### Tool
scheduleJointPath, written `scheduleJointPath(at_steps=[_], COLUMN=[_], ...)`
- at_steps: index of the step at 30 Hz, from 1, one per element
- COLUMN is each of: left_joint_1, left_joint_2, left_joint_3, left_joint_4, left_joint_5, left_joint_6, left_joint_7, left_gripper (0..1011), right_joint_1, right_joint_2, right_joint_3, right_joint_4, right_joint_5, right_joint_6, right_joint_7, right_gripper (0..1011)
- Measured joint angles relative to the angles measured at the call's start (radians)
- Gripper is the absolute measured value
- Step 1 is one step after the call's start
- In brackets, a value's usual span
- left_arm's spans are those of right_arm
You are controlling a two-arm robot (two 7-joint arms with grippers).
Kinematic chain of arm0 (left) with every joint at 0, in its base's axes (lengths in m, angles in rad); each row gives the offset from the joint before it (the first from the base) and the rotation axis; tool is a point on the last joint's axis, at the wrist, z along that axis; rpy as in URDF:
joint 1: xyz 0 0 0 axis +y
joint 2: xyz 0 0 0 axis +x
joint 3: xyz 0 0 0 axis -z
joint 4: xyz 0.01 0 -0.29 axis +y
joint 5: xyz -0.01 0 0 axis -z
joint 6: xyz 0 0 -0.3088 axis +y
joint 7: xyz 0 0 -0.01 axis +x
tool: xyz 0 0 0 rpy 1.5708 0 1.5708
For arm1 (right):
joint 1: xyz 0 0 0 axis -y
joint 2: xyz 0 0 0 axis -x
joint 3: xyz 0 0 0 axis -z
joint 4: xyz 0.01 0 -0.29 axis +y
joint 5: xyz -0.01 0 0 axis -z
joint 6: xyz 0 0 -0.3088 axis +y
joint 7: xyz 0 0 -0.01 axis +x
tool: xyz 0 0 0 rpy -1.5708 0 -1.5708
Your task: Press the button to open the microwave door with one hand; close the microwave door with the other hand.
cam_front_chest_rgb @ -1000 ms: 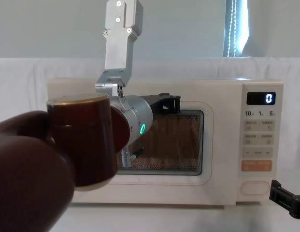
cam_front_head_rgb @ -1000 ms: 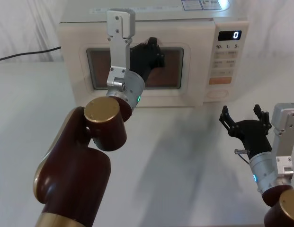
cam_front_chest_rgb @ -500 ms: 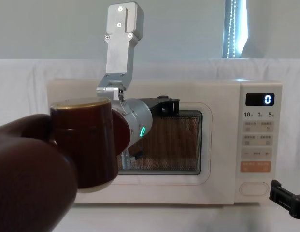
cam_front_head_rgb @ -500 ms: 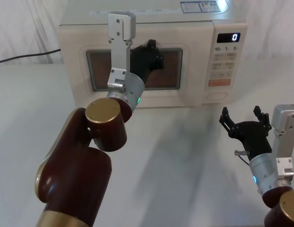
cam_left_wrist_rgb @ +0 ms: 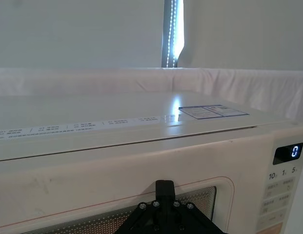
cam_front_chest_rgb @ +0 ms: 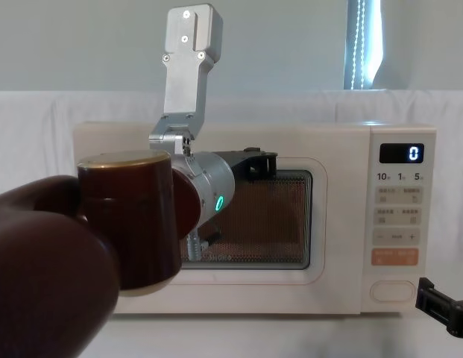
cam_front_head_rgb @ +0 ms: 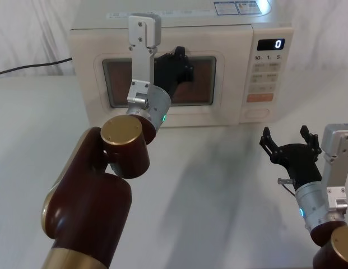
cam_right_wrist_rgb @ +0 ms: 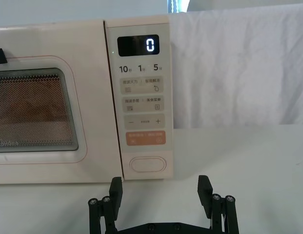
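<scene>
Microwave door [cam_front_head_rgb: 162,84] sits slightly ajar, upper centre of head view, glass window facing the robot. Left gripper [cam_front_head_rgb: 175,66] is up against the window's top half; can't tell its finger state, the wrist blocks it. Button [cam_right_wrist_rgb: 148,164] sits lower centre of right wrist view, under the orange key [cam_right_wrist_rgb: 145,138]. Right gripper [cam_front_head_rgb: 291,147] hovers lower right of head view, fingers spread wide, holding nothing, well apart from the button.
</scene>
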State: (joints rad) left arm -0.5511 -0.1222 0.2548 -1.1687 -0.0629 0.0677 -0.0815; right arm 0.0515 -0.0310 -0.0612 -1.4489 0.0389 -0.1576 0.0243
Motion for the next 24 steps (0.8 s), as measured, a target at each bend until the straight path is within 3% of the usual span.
scheduleJointPath(at_steps=[15,24], left_joint_1=[0.000,0.069], left_joint_2=[0.002,0.017], left_joint_3=[-0.001,0.009], left_joint_4=[0.006,-0.085], left_joint_5=[0.003,-0.002], left_joint_6=[0.000,0.016], left_joint_7=[-0.003,-0.019], left_gripper=[0,0], right_joint_1=[0.000,0.000], right_joint_2=[0.000,0.000], right_joint_3=[0.000,0.000], right_joint_4=[0.000,0.000], right_joint_5=[0.000,0.000], right_joint_6=[0.000,0.000], right_joint_7=[0.000,0.000], right_gripper=[1000,1000])
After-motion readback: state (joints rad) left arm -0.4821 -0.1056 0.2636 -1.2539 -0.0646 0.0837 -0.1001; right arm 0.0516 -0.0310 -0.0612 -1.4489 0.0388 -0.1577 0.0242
